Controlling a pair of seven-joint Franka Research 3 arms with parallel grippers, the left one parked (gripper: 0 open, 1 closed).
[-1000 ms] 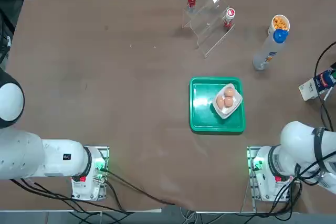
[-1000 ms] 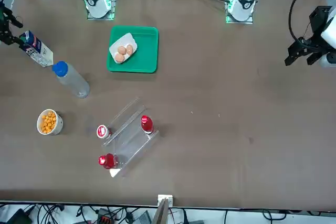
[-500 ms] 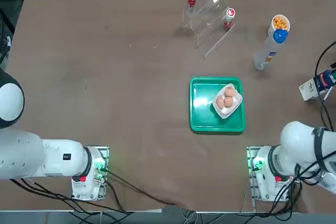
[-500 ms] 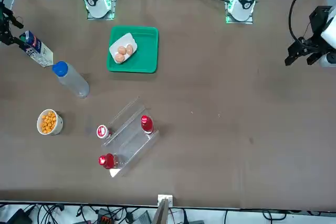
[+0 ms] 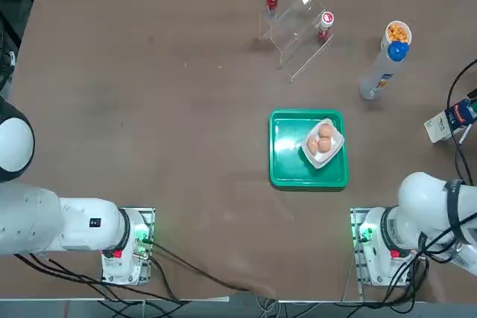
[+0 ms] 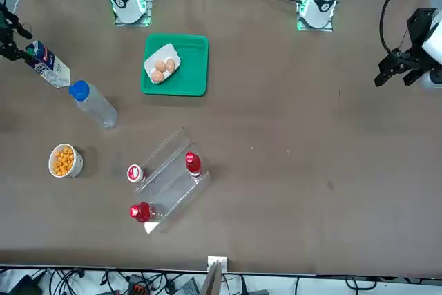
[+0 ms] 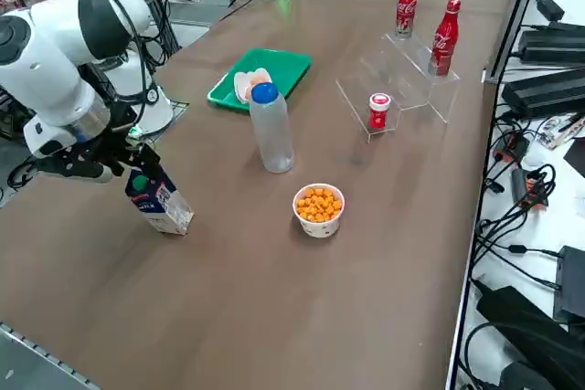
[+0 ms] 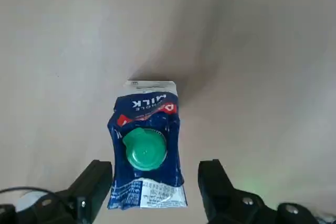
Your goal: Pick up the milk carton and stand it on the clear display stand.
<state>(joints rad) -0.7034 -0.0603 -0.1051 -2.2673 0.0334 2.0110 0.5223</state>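
1. At the table's right edge, you have the right gripper (image 8: 155, 192) poised above the milk carton (image 8: 146, 150), fingers spread wide on either side of its green cap, gripping nothing.
2. You'll find the carton standing upright on the table, well apart from the clear display stand (image 5: 298, 31) at the far side.

Right pincer (image 8: 155, 192) fingertips cut off

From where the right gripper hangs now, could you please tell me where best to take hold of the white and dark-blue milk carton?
Probably the flat side walls just below the gabled top of the white and dark-blue milk carton, coming straight down from above. The carton stands upright with its green cap facing up, and the right gripper already hangs over it, jaws open on either side.
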